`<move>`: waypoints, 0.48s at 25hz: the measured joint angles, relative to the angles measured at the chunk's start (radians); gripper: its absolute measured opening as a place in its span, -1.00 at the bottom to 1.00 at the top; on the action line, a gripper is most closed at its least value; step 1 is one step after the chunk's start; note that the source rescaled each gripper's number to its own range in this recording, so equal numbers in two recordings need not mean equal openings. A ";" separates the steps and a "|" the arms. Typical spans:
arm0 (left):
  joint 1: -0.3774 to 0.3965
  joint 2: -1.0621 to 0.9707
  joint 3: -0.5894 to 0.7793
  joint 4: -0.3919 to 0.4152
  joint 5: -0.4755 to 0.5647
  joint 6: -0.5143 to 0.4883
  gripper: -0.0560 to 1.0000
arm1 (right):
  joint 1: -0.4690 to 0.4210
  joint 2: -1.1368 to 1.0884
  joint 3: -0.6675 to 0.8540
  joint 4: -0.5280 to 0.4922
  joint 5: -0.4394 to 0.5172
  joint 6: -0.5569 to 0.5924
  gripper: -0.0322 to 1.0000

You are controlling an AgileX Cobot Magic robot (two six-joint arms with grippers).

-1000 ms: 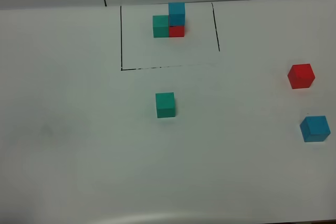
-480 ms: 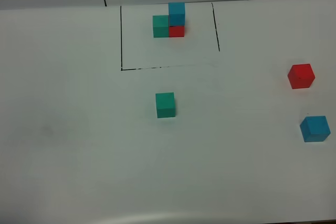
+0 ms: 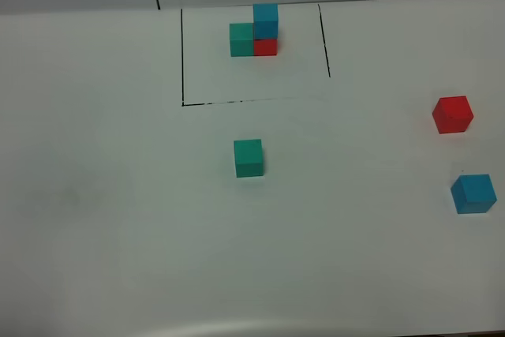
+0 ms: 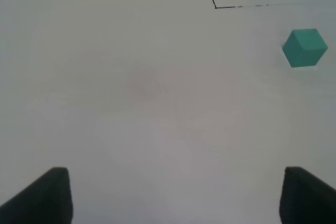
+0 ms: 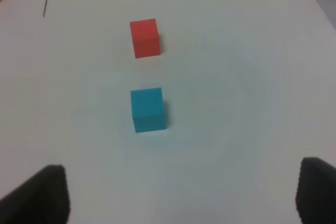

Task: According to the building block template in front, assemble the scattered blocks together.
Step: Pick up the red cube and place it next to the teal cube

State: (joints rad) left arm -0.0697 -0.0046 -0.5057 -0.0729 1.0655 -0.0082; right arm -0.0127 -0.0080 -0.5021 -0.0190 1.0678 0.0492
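Observation:
The template is a black-outlined rectangle [image 3: 182, 53] at the back of the white table, holding a green cube [image 3: 241, 39] joined to a red cube [image 3: 266, 47] with a blue cube [image 3: 266, 20] on top. The scattered teal-green cube [image 3: 248, 158] sits mid-table, in front of the outline; it also shows in the left wrist view [image 4: 304, 48]. The scattered red cube [image 3: 452, 114] and blue cube [image 3: 473, 193] lie apart at the far right, also in the right wrist view (red [image 5: 144, 38], blue [image 5: 147, 109]). My left gripper [image 4: 173, 198] and right gripper [image 5: 178, 192] are open and empty, well short of the cubes. Neither shows in the exterior view.
The white table [image 3: 118, 195] has a rounded front edge at the bottom of the exterior view and a grey wall behind its back edge. A corner of the black outline [image 4: 215, 7] shows in the left wrist view.

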 joint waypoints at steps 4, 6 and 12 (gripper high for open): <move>0.000 0.000 0.000 0.000 0.000 0.000 0.52 | 0.000 0.000 0.000 0.000 0.000 0.000 0.52; 0.000 0.000 0.000 0.000 0.000 0.000 0.52 | 0.000 0.000 0.000 0.000 0.000 0.000 0.52; 0.000 0.000 0.000 0.000 0.000 0.000 0.52 | 0.000 0.000 0.000 0.000 0.000 0.000 0.52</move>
State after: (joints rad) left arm -0.0697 -0.0046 -0.5057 -0.0729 1.0655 -0.0082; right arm -0.0127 -0.0080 -0.5021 -0.0190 1.0678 0.0492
